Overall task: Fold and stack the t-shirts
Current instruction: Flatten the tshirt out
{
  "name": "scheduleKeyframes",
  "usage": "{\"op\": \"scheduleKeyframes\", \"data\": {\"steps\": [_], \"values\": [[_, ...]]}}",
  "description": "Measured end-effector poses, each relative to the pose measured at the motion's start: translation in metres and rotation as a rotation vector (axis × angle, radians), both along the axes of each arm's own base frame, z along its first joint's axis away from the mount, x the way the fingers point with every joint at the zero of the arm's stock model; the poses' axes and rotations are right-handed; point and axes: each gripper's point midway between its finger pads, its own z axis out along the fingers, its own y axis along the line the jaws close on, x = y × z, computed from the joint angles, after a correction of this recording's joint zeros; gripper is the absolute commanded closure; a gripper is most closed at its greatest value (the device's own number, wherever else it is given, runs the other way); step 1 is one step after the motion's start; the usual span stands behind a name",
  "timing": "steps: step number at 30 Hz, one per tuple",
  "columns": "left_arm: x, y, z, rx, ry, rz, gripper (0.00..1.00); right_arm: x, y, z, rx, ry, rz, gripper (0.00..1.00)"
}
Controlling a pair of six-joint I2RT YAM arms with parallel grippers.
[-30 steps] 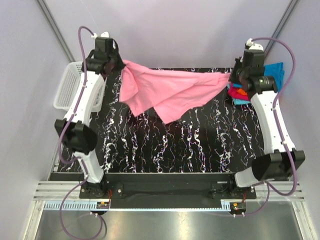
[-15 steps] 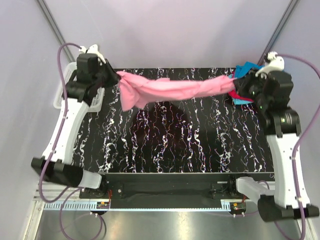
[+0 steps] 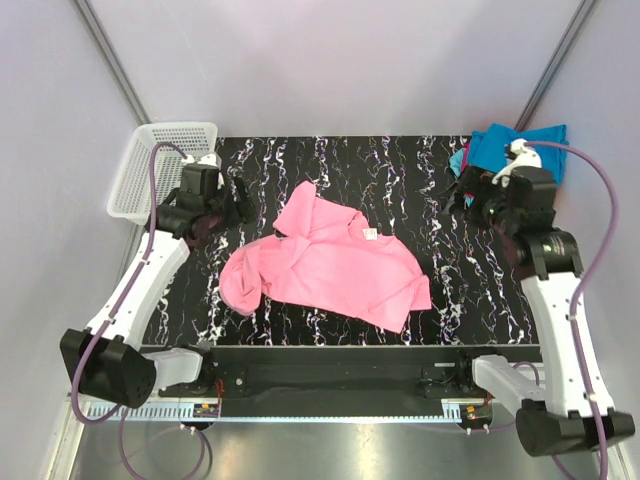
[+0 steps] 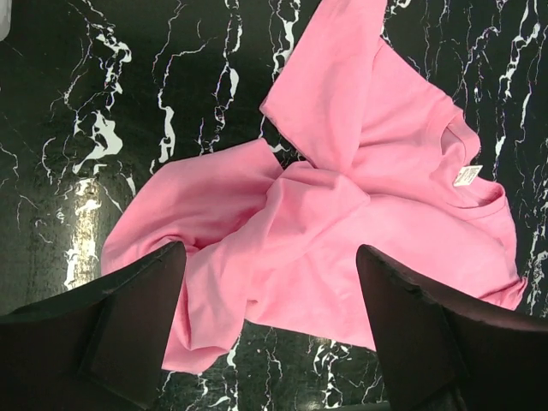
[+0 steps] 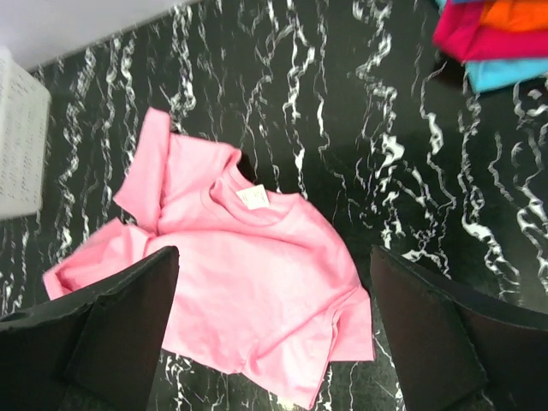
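Observation:
A bright pink t-shirt (image 3: 335, 268) lies loose on the black marbled table, its white neck label (image 3: 369, 233) facing up. Its left side is bunched and one sleeve is folded over. My left gripper (image 3: 238, 193) hovers open just left of the shirt, touching nothing. In the left wrist view the pink t-shirt (image 4: 360, 223) shows below the wide-apart left gripper (image 4: 270, 257). My right gripper (image 3: 458, 188) is open to the shirt's right, above bare table. The right wrist view has the pink t-shirt (image 5: 257, 274) under the empty right gripper (image 5: 274, 253).
Folded t-shirts in teal, orange and magenta form a pile (image 3: 505, 152) at the back right corner; the same pile (image 5: 492, 38) shows in the right wrist view. A white mesh basket (image 3: 150, 165) stands at the back left edge.
Both grippers have opened and let go of the pink t-shirt. It was stretched in the air between them and now lies on the table. The left gripper has come down towards the table.

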Motion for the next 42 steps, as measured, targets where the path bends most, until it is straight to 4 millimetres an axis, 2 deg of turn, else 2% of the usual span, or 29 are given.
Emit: {"op": "scheduleKeyframes", "data": {"steps": [3, 7, 12, 14, 18, 21, 24, 29, 35, 39, 40, 42], "values": [[-0.002, -0.003, -0.001, 0.004, -0.007, -0.008, 0.14, 0.015, 0.011, -0.032, 0.019, 0.088, 0.048, 0.0], [-0.008, -0.015, -0.009, 0.009, 0.008, -0.037, 0.14, 0.039, 0.036, -0.084, 0.058, 0.245, 0.149, 0.0], [-0.014, -0.024, -0.027, 0.01, 0.052, -0.046, 0.14, 0.057, 0.1, -0.148, 0.047, 0.428, 0.328, 0.0], [-0.013, -0.024, -0.031, 0.007, 0.063, -0.04, 0.14, 0.066, 0.128, -0.163, 0.035, 0.469, 0.395, 0.0], [-0.01, -0.026, -0.032, -0.002, 0.06, -0.034, 0.14, 0.092, 0.163, -0.173, 0.032, 0.475, 0.467, 0.0], [-0.01, -0.027, -0.03, -0.008, 0.051, -0.035, 0.14, 0.122, 0.172, -0.17, 0.021, 0.435, 0.476, 0.0], [-0.013, -0.025, -0.029, -0.012, 0.04, -0.036, 0.14, 0.14, 0.176, -0.187, 0.003, 0.446, 0.482, 0.0], [-0.019, -0.025, -0.019, -0.027, 0.008, -0.041, 0.14, 0.159, 0.178, -0.234, -0.047, 0.513, 0.492, 0.0], [-0.022, -0.026, -0.015, -0.04, 0.0, -0.052, 0.14, 0.167, 0.178, -0.289, -0.087, 0.61, 0.506, 0.02], [-0.024, -0.026, -0.016, -0.037, 0.007, -0.056, 0.13, 0.174, 0.184, -0.282, -0.076, 0.59, 0.525, 0.16], [-0.024, -0.026, -0.016, -0.035, 0.008, -0.058, 0.13, 0.174, 0.184, -0.282, -0.076, 0.589, 0.527, 0.26], [-0.024, -0.026, -0.016, -0.033, 0.007, -0.06, 0.13, 0.174, 0.186, -0.285, -0.069, 0.595, 0.536, 0.39]]}}
